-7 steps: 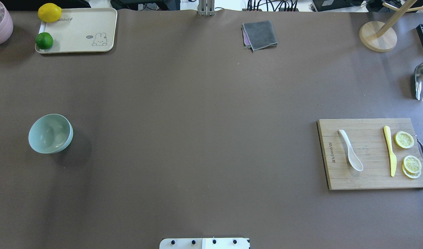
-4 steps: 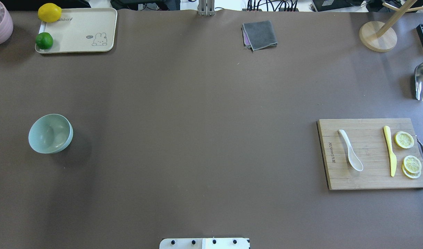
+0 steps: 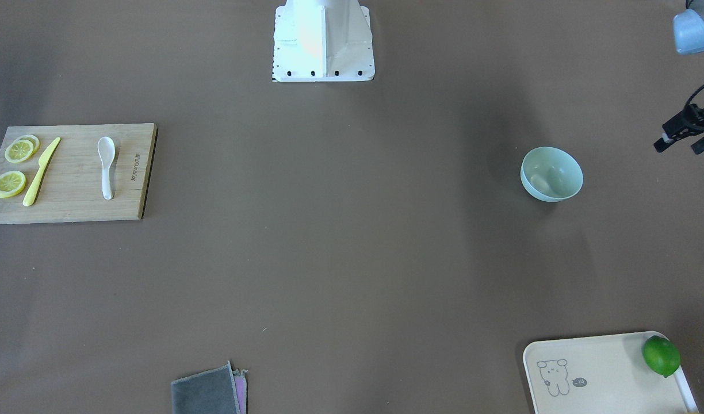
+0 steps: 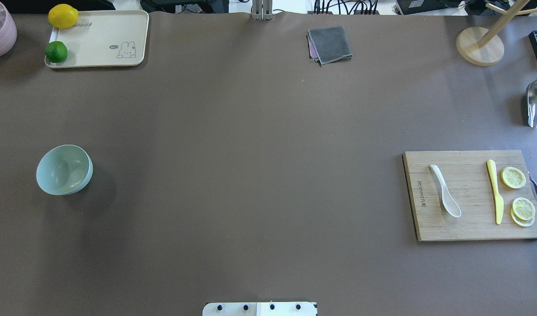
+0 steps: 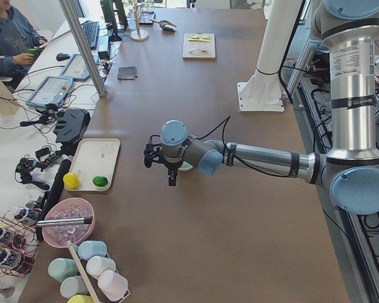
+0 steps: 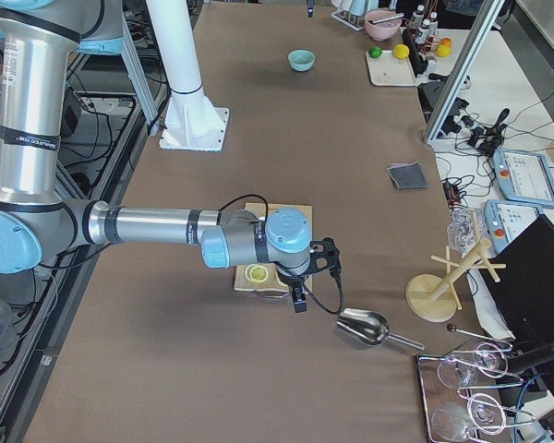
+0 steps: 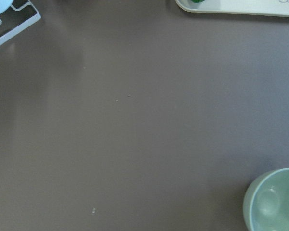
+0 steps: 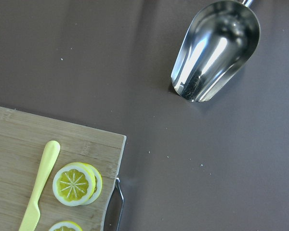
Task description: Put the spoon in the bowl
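Note:
The white spoon (image 4: 445,196) lies on the wooden cutting board (image 4: 470,228) at the table's right, scoop toward the robot; it also shows in the front-facing view (image 3: 106,167). The mint-green bowl (image 4: 63,170) stands upright at the table's left, also in the left wrist view (image 7: 274,202). My left gripper (image 5: 171,180) hangs above the table beside the bowl; it is open. My right gripper (image 6: 298,303) hovers past the board's far end, near the metal scoop (image 8: 216,48); it is open. Neither gripper shows in the overhead view.
On the board lie a yellow knife (image 4: 494,191) and lemon slices (image 4: 513,177). A cream tray (image 4: 106,39) with a lime (image 4: 56,52) and a lemon (image 4: 62,16) sits far left. A grey cloth (image 4: 330,44) and a wooden stand (image 4: 479,46) are at the far edge.

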